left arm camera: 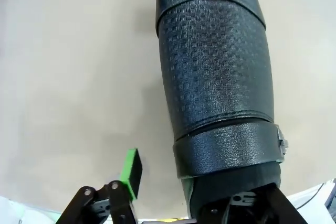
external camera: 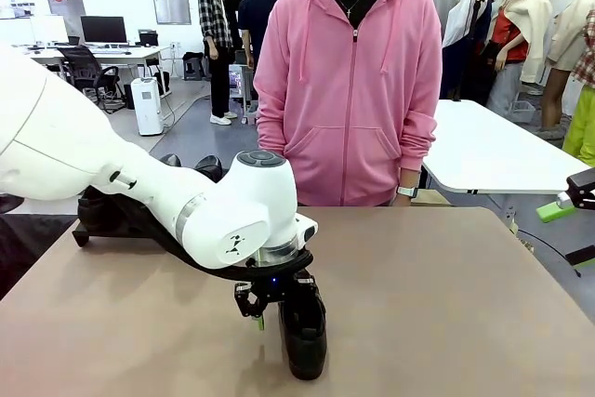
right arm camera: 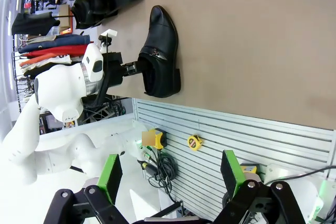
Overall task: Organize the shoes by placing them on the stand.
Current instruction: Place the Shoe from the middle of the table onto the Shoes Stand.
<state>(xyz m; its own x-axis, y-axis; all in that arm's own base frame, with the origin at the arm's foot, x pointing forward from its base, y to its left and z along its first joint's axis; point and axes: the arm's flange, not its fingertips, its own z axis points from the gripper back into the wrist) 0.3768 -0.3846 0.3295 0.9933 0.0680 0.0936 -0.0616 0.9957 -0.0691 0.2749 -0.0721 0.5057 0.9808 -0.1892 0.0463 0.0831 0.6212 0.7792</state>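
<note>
In the lower middle of the front view, the left gripper (external camera: 270,309) stands over a black shoe (external camera: 303,327) that lies on the brown table (external camera: 446,295). The shoe's long axis runs away from the robot toward the person, with one end close to the near edge of the table. In the left wrist view the shoe (left arm camera: 215,77) runs from the bottom up to the top of the frame. One green pad (left arm camera: 131,171) is at its left, apart from the leather, and the other finger goes into the shoe's opening at the bottom. So the jaws straddle the side wall of the shoe near its heel end; they are partly apart, and I cannot tell if they already press on it.

The right gripper (right arm camera: 170,179) is wide open with nothing between its pads, and it is well apart from this shoe, so the left arm is clearly the nearer one.

Farther back, at the left of the front view, the stand (external camera: 112,220) sits behind the white arm, with other shoes (external camera: 200,166) on it. The lift must therefore go up and to the far left.
</note>
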